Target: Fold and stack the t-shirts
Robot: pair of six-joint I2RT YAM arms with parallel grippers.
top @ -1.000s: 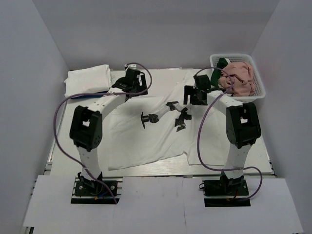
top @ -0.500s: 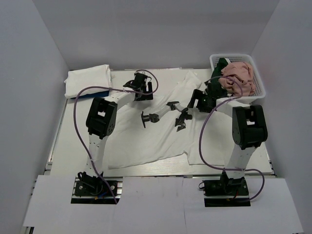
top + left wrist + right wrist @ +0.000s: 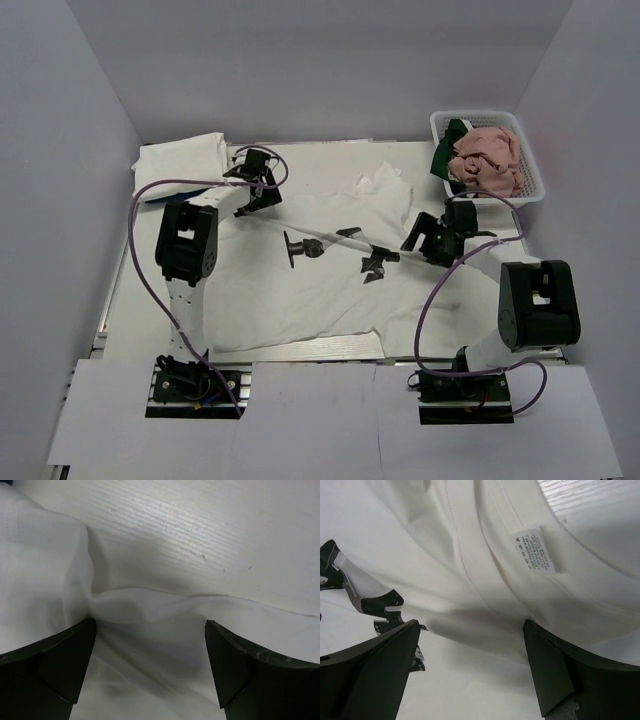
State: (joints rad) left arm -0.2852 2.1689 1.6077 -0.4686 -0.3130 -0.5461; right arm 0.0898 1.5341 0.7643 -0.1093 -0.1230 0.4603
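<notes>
Bearing unreadable print, a label [image 3: 534,550] lies on t-shirt [image 3: 445,595].

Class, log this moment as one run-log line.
white cloth t-shirt with dark robot-arm print: spread, unfolded | left gripper: open over its edge | right gripper: open over its collar label | folded white cloth shirt: far-left corner

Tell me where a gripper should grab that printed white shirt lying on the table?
Probably the printed shirt at its collar band, beside the label, pinched from straight above: the cloth lies flat, but that stitched band stands up in a ridge. The open right gripper hangs near it.
</notes>
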